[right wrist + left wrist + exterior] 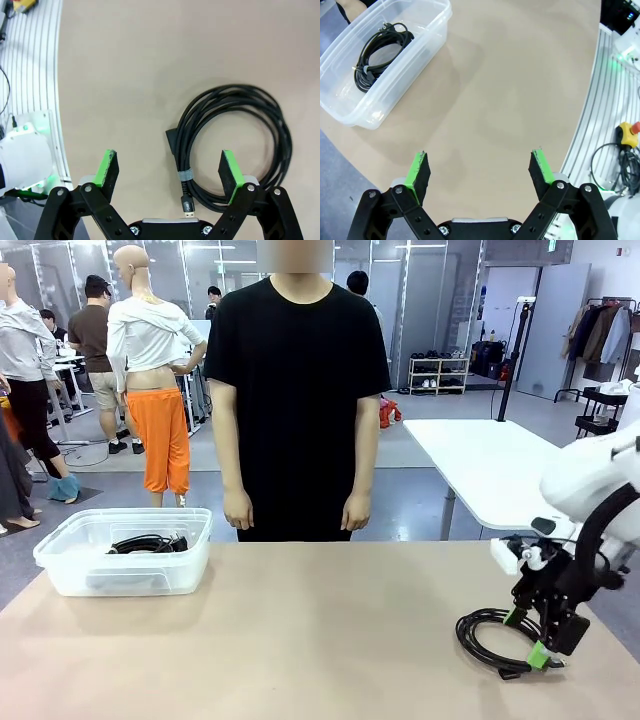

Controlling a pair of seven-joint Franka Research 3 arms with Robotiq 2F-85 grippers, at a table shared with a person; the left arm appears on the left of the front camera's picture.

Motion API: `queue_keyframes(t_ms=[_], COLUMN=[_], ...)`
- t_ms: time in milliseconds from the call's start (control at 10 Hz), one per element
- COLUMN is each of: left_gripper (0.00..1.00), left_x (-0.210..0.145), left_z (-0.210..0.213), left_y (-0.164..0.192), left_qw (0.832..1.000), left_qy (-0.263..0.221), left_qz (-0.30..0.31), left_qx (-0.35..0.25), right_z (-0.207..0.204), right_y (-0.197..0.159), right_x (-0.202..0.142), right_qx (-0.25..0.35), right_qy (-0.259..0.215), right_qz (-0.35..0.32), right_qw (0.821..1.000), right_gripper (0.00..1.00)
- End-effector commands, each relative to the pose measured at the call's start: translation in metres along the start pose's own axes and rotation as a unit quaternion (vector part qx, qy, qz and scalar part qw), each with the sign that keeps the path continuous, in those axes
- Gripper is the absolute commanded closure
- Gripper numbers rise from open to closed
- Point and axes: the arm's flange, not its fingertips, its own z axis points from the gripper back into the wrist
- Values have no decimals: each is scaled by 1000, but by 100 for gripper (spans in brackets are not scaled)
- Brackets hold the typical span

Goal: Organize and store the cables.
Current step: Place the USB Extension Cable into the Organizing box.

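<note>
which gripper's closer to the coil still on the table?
Right. The right gripper hangs open just over the coil, jaws astride its tied side. The left gripper is open above bare table near the bin.

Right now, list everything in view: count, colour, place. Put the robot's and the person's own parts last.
coiled cable on the table: one, black with a grey tie band, lying by the right gripper.
coiled cable in the bin: one bundle, black.
bin: one, clear plastic, table's left side.
table: one, tan.
person's hands: two, hanging at the far edge.
left gripper: open above bare table.
right gripper: open over the cable on the table.
</note>
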Motion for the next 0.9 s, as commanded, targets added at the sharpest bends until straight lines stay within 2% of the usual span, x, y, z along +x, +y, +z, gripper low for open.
queue_keyframes(t_ms=[0,100,500,600,800], left_gripper=[0,0,0,0,0], left_x=[-2,-2,-2,-2,-2], left_z=[-1,-1,-1,-1,-1], left_y=[0,0,0,0,0], left_qw=[1000,1000,1000,1000,1000], left_qy=[-12,-12,-12,-12,-12], left_qz=[-7,-7,-7,-7,-7], left_qx=[-5,-5,-5,-5,-5], right_z=[-13,-23,-41,-45,-47], right_y=[4,5,8,4,-1], right_x=[3,2,-4,-6,-9], right_qx=[-7,-12,-37,-50,-62], right_qy=[31,57,96,123,134], right_qz=[-7,4,27,28,20], right_qw=[999,998,994,991,989], right_gripper=[0,0,0,0,0])
